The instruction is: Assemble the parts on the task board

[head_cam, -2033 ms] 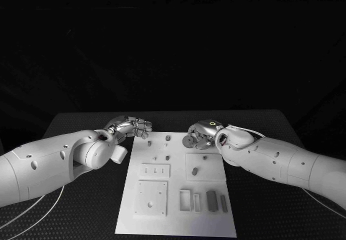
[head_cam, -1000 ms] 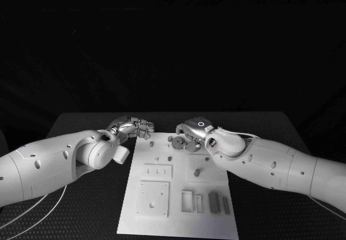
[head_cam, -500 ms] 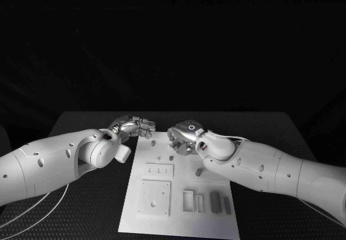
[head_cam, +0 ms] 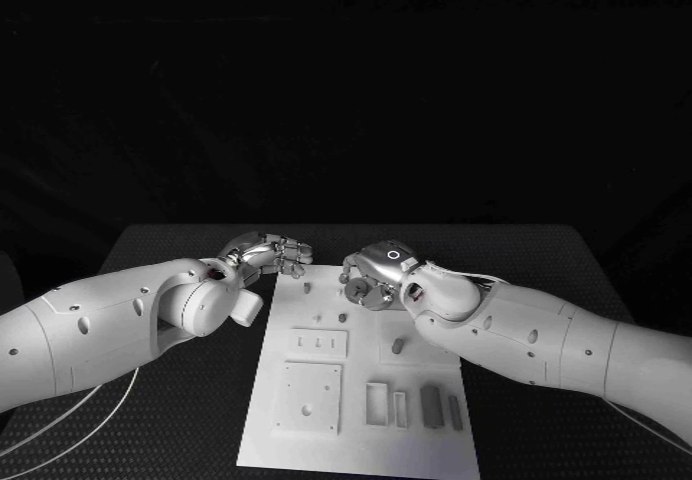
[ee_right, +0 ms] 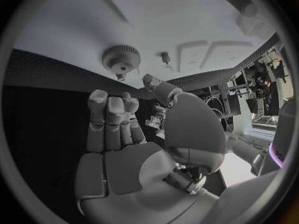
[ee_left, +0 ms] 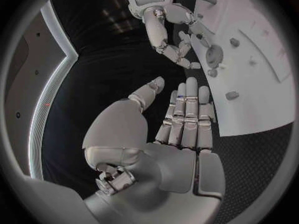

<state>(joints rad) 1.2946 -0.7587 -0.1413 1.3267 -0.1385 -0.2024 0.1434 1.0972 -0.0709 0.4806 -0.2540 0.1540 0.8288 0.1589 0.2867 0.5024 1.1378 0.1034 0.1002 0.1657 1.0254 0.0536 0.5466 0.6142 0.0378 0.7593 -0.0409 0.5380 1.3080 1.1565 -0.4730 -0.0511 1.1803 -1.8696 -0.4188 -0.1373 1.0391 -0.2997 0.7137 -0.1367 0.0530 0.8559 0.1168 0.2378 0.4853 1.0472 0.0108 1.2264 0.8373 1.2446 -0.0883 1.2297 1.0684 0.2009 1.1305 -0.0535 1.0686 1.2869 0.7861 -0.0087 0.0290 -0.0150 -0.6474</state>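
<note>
Task board (head_cam: 310, 420) lies in the middle of my black table (head_cam: 173, 400), long way from near to far, with small grey parts on it. Since half a second ago my right hand (head_cam: 374, 275) has slid a little to the right and a touch nearer to me; two seconds ago it sat further right, so it went left over the far end of the board and has now come back a bit. My left hand (head_cam: 268, 253) has stayed just off the board's far left corner. The gear has moved left along the far end of the board; the other parts lie as they did before.

At the near end I see a square block (head_cam: 306, 396) with a hole, and right of it a row of slim upright pieces (head_cam: 411, 405). Past these is a small plate with three slots (head_cam: 317, 343), and right of it one peg (head_cam: 397, 346). At the far end, in my right wrist view, a round toothed gear (ee_right: 121, 59) sits on the board with a small peg (ee_right: 165, 57) beside it. My thick right arm (head_cam: 534, 340) lies over the board's right edge and hides some of it.

My left hand is open: its fingers (ee_left: 187, 109) are straight and side by side, the thumb out, holding nothing. My right hand is open too. Its fingers (ee_right: 112, 114) point at the gear but stay clear of it, and nothing is in the palm.
</note>
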